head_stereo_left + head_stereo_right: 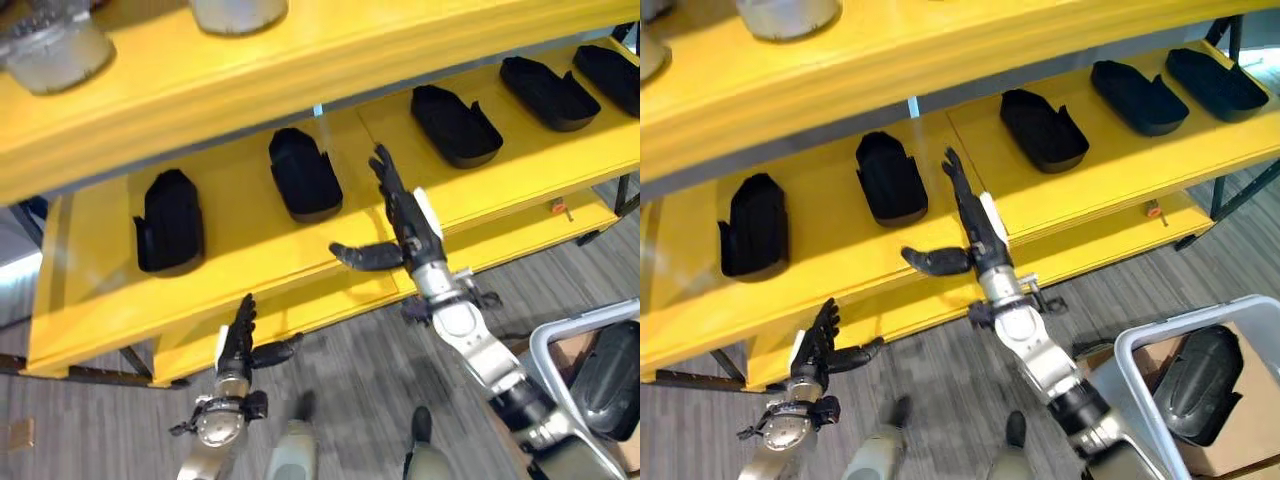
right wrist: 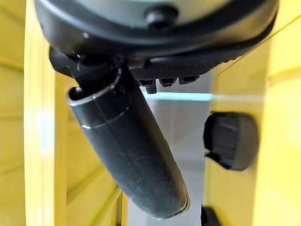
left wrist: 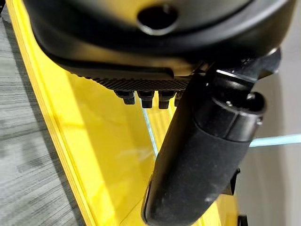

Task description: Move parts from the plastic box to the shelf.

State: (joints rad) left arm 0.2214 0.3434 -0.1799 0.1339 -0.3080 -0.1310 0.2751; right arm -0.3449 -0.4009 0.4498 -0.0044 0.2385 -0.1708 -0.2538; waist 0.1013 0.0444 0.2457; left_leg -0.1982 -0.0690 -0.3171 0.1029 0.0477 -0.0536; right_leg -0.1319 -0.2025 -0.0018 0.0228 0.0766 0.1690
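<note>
Several black moulded parts lie in a row on the yellow shelf (image 1: 240, 235): one at the left (image 1: 169, 221), one (image 1: 304, 174) in the middle, one (image 1: 455, 125) further right and two more towards the far right. My right hand (image 1: 402, 225) is raised over the shelf's front between the middle parts, open, fingers straight, thumb out, holding nothing. My left hand (image 1: 240, 343) hangs lower at the shelf's front edge, also open and empty. Another black part (image 1: 1196, 383) lies in the grey plastic box (image 1: 1145, 348) at the lower right.
An upper yellow shelf (image 1: 300, 60) overhangs the lower one and carries two pale round metal things. A small orange thing (image 1: 560, 209) lies near the shelf's right front. Grey wood-look floor (image 1: 350, 380) runs below the shelf.
</note>
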